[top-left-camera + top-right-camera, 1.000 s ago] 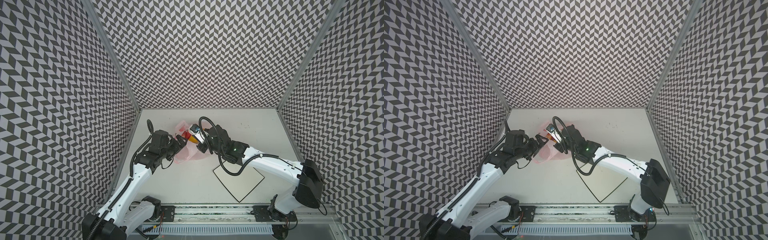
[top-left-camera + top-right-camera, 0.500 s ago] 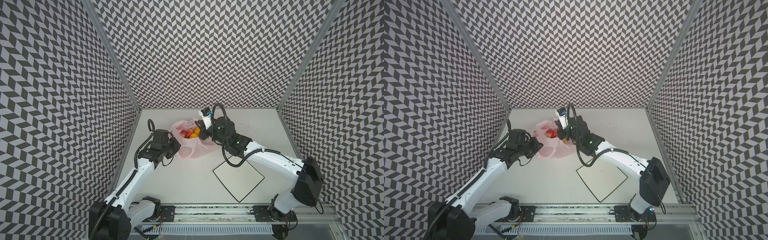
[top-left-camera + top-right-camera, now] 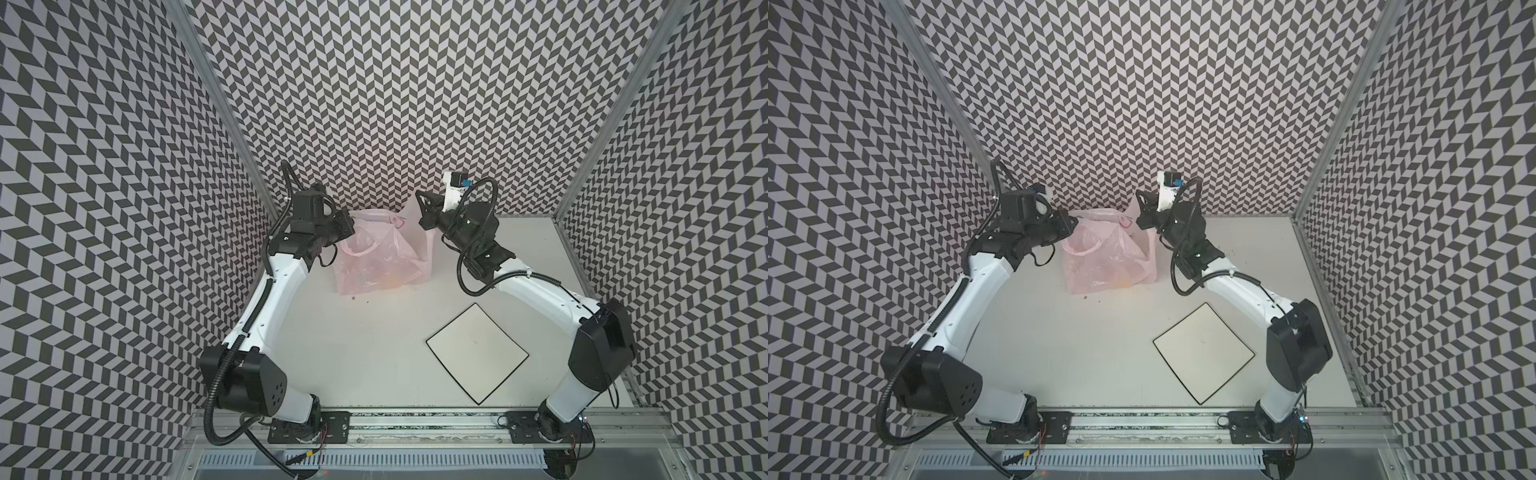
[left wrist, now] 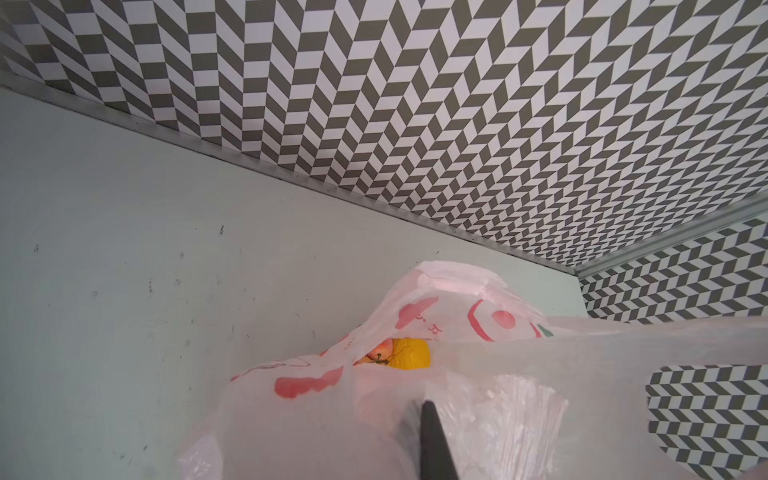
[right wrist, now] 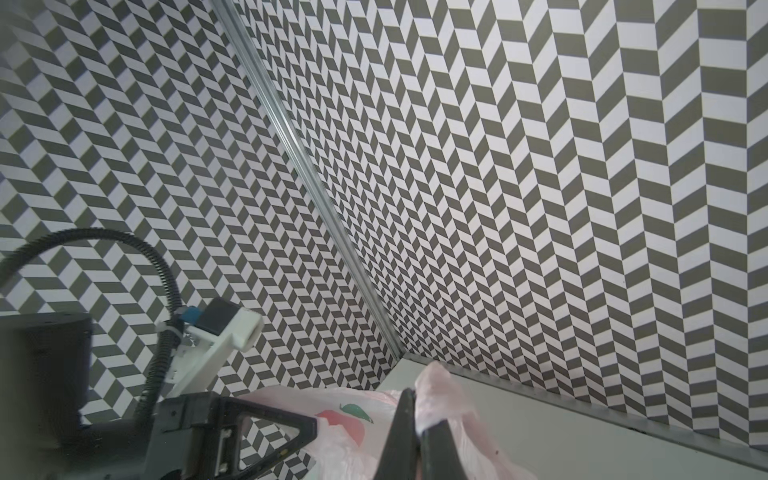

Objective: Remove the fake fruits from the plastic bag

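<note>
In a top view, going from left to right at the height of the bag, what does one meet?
First the left gripper, then the plastic bag, then the right gripper.

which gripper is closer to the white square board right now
Right. The right gripper pinches the plastic bag beyond the white square board; the left gripper pinches the bag's opposite edge, farther off to the side.

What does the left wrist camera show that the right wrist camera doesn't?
Only the left wrist view shows a yellow fruit inside the bag. Only the right wrist view shows the right gripper, fingers shut on a fold of the bag, plus the left arm's camera. Both show the pink bag and the patterned wall.
</note>
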You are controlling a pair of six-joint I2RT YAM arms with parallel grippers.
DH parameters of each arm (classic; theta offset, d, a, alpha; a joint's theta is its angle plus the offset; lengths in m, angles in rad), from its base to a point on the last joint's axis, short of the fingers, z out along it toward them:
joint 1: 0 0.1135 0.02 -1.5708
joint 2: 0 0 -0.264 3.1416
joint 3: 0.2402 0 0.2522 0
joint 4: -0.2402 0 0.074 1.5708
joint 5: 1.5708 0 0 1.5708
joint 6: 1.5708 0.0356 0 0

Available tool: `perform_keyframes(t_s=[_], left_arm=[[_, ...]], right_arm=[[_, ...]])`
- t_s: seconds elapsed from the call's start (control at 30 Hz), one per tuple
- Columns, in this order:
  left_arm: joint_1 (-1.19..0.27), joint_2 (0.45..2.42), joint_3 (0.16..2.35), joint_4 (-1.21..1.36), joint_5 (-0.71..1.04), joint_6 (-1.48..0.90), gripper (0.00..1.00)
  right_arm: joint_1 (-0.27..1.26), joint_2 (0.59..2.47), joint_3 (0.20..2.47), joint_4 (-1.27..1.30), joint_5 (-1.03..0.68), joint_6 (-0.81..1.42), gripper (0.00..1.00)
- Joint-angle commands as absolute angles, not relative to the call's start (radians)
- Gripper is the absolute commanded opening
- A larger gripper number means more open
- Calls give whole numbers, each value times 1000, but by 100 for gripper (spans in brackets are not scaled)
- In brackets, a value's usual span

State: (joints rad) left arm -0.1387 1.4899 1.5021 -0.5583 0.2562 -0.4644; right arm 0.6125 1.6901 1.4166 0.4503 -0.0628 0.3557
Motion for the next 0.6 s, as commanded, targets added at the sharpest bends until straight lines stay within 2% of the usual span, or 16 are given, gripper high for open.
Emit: perform_keyframes(t_s=[0.0,0.2,0.3,0.43,0.57], left_arm=[[-126,1476,1497,-626,303,-342,0],[-126,1349,1295,-658,465,-306,0],[-129,1265,1175,-699,541,-314,0],[-159,1181,1100,-800,528,-336,0],[-202,1154,1092,-906,450,-365,0]], right_arm=[[615,1612,1329,559,-83,350,0],[615,1479,1099,529,-58,345,0],[613,1422,1014,451,43,348,0],[604,1386,952,298,250,339,0],[591,1383,945,160,314,340,0]])
